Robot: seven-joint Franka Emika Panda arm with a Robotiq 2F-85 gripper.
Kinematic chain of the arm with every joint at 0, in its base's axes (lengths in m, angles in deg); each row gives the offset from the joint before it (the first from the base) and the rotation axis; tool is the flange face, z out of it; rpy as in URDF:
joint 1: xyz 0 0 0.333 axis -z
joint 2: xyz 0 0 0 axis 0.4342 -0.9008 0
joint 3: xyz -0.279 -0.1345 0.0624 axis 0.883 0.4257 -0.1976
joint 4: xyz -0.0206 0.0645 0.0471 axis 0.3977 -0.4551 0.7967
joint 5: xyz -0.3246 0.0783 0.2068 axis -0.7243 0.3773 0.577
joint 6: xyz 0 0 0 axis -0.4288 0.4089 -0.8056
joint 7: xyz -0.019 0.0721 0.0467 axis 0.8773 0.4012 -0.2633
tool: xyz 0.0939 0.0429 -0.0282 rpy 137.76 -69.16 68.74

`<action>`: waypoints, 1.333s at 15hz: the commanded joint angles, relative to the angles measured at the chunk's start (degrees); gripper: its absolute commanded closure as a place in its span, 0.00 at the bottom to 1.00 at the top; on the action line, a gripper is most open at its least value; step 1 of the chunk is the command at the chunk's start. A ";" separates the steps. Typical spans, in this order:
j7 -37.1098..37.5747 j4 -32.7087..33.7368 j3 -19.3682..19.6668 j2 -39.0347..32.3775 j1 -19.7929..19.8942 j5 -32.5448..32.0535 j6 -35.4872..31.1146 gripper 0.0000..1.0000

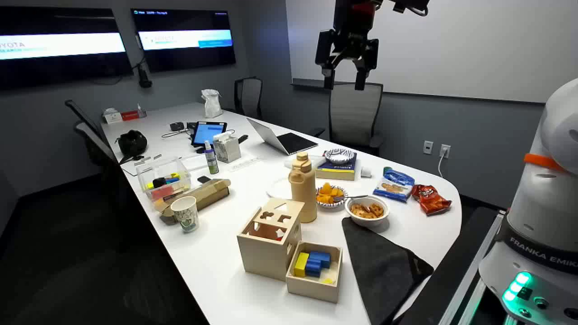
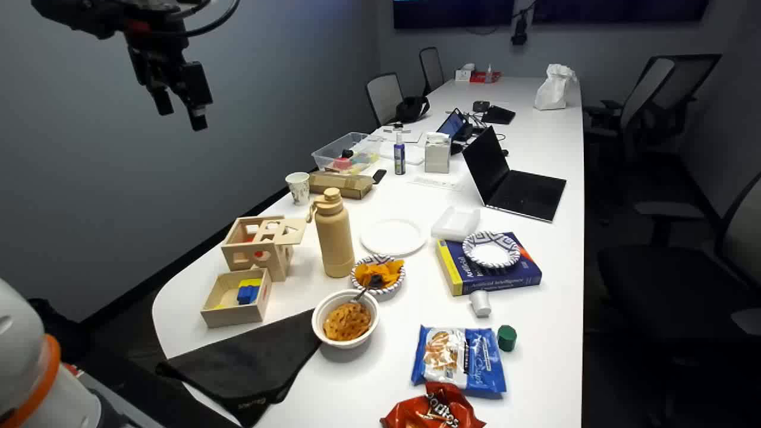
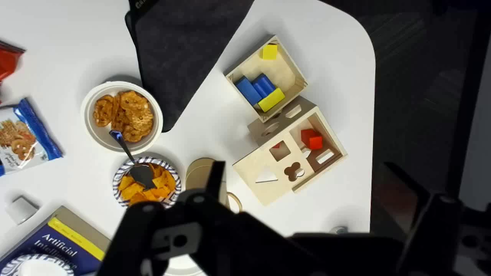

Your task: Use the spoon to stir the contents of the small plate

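Note:
The small plate, a shallow dish with a blue-and-white patterned rim (image 1: 332,205) and orange chips, shows in both exterior views (image 2: 389,289) and the wrist view (image 3: 118,180). A metal spoon (image 3: 142,174) lies with its dark bowl on the chips and its handle over the neighbouring white bowl; it also shows in both exterior views (image 1: 357,197) (image 2: 360,294). The white bowl (image 2: 345,342) holds brown pretzels. My gripper (image 1: 344,81) is open and empty, high above the table, as both exterior views (image 2: 181,112) and the wrist view (image 3: 303,164) show.
A tall tan bottle (image 1: 303,189) stands beside the small plate. A wooden shape box (image 1: 266,253) and a tray of blocks (image 1: 314,293) are nearby. A black cloth item (image 2: 255,356), snack packets (image 2: 461,359) and a book (image 2: 505,279) bearing an empty patterned dish also lie around.

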 commanded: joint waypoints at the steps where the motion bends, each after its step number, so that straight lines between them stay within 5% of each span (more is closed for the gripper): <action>1: -0.29 0.19 -0.44 0.00 0.61 0.28 0.23 0.00; 5: -7.48 1.64 4.29 -3.74 0.68 0.85 1.56 0.00; 14: -40.77 5.39 24.41 -21.75 4.90 3.44 1.97 0.00; 20: -48.92 8.21 24.57 -37.21 8.65 12.52 -4.59 0.00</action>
